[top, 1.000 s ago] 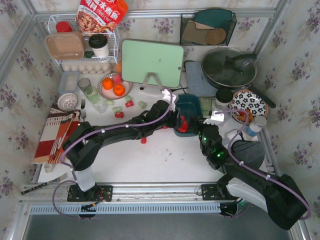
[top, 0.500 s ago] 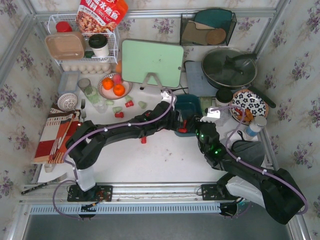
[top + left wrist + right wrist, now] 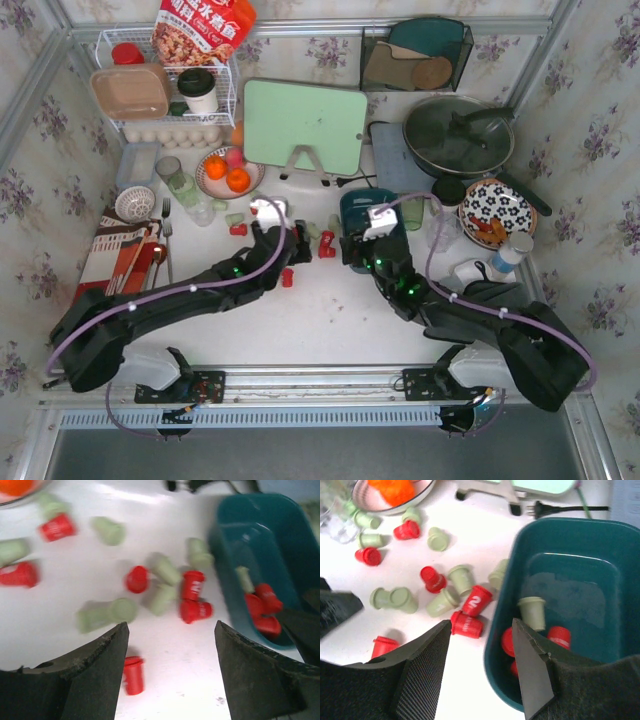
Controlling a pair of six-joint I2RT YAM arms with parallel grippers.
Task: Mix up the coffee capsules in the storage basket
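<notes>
The dark teal storage basket [image 3: 362, 207] stands mid-table. It holds one mint green capsule [image 3: 532, 612] and a few red capsules [image 3: 561, 634]. Several more red and green capsules lie loose on the table left of it [image 3: 325, 243], also in the left wrist view [image 3: 194, 586] and the right wrist view [image 3: 476, 599]. One red capsule [image 3: 133, 674] lies by my left finger. My left gripper [image 3: 297, 254] [image 3: 170, 627] is open and empty over the table. My right gripper [image 3: 352, 252] [image 3: 482, 622] is open and empty, straddling the basket's near left rim [image 3: 496, 645].
A plate of oranges [image 3: 228, 172] and clear glasses [image 3: 185, 188] stand left of the loose capsules. A green cutting board [image 3: 305, 125] and a plug [image 3: 540, 509] lie behind the basket. A pan [image 3: 458, 135] and a patterned plate [image 3: 497, 212] are at the right.
My left gripper has pulled back to the left, away from the basket, uncovering loose capsules beside it. My right gripper has moved left to the basket's near left corner.
</notes>
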